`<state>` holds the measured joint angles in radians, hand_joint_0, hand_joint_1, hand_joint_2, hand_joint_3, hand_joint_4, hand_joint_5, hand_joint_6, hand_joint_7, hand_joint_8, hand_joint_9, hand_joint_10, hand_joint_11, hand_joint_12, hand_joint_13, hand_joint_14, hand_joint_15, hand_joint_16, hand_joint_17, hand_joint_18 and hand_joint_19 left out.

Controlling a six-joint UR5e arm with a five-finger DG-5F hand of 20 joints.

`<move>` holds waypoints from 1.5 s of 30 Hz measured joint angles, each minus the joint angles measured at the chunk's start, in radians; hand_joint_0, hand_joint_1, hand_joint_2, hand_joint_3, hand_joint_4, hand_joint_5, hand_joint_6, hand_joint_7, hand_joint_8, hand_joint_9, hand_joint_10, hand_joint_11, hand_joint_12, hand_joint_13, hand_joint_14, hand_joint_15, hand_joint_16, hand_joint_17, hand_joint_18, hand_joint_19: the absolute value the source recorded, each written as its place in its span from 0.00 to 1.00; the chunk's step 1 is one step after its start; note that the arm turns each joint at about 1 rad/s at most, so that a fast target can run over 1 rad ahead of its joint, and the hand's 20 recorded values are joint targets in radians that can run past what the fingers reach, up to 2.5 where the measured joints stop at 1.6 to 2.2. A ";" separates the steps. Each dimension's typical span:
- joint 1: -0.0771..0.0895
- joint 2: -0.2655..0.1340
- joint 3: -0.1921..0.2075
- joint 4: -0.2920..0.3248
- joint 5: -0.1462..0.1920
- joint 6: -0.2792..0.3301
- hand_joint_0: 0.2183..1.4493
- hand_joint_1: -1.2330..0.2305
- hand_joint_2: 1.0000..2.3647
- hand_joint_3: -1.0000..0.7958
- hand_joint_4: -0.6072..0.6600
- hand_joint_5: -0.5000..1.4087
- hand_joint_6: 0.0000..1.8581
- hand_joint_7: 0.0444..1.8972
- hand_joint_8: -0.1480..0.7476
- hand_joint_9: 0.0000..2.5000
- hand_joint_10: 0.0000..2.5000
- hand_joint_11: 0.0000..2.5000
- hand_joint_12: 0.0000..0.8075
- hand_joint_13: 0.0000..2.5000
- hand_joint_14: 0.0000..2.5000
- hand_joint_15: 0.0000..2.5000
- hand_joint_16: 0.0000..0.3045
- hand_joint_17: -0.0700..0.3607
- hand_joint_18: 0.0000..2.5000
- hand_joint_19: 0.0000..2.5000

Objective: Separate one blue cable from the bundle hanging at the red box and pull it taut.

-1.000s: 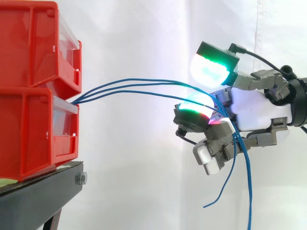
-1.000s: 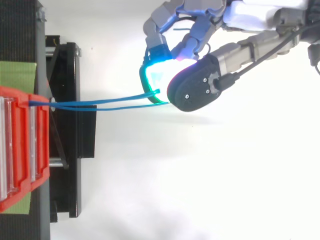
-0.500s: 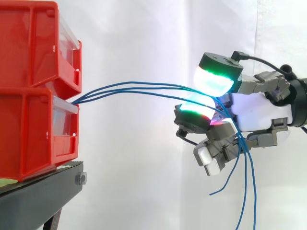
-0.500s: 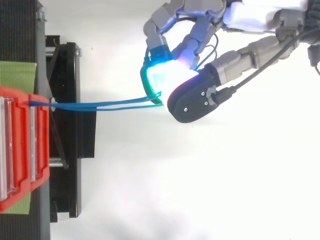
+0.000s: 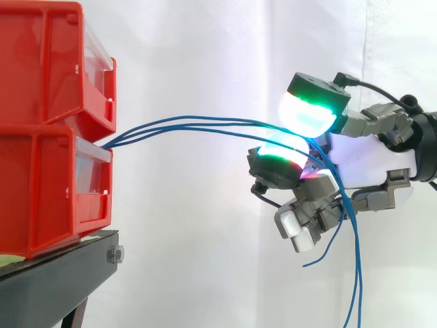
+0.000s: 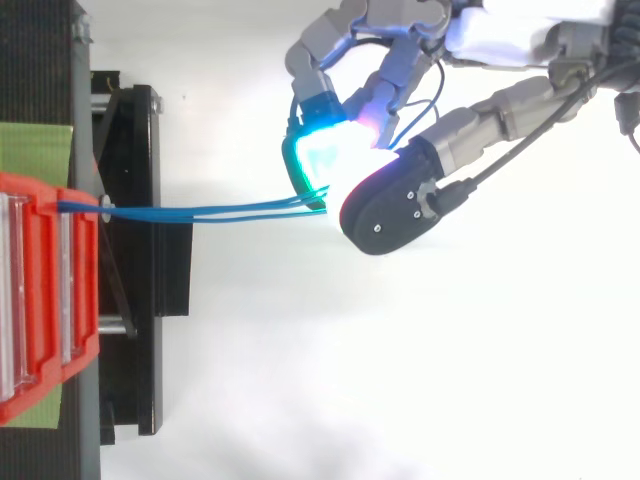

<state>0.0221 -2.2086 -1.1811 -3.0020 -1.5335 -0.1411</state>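
Three blue cables (image 5: 191, 124) come out of the lower red box (image 5: 48, 184) and run right, close together, to my hand (image 5: 369, 160). A glowing upper pad (image 5: 308, 113) is pressed down toward a lower pad (image 5: 281, 152), and the cables pass between the two. Behind the pads the cables bend down over curled fingers, and their loose ends hang below the hand. From above, the cables (image 6: 220, 211) reach the cyan-lit pads of the hand (image 6: 500, 25) as nearly one line. One strand hangs apart from the others.
A second red box (image 5: 48, 61) is stacked on the lower one, and both sit on a black stand (image 5: 61, 273). A white curtain hangs behind. A green strip (image 6: 35, 150) lies on the stand beside the boxes.
The upper pad has come down, closing onto the cables over the lower pad. The hanging cable ends have swung slightly.
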 measured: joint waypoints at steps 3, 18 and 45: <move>0.000 0.000 0.000 0.000 0.000 0.001 0.38 0.18 0.00 0.28 0.54 0.19 0.50 0.76 0.46 0.45 0.01 0.40 0.37 0.32 0.01 0.23 0.12 0.35 0.27 0.19; 0.004 0.001 -0.038 0.037 0.009 0.055 0.23 0.19 0.00 0.28 0.57 0.20 0.48 0.66 0.50 0.47 0.01 0.39 0.40 0.32 0.01 0.23 0.13 0.37 0.28 0.21; 0.006 0.000 -0.038 0.039 0.010 0.057 0.28 0.33 0.02 0.47 0.48 0.20 0.49 0.70 0.50 0.49 0.01 0.39 0.41 0.33 0.01 0.23 0.13 0.37 0.27 0.21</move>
<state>0.0279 -2.2082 -1.2195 -2.9633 -1.5232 -0.0842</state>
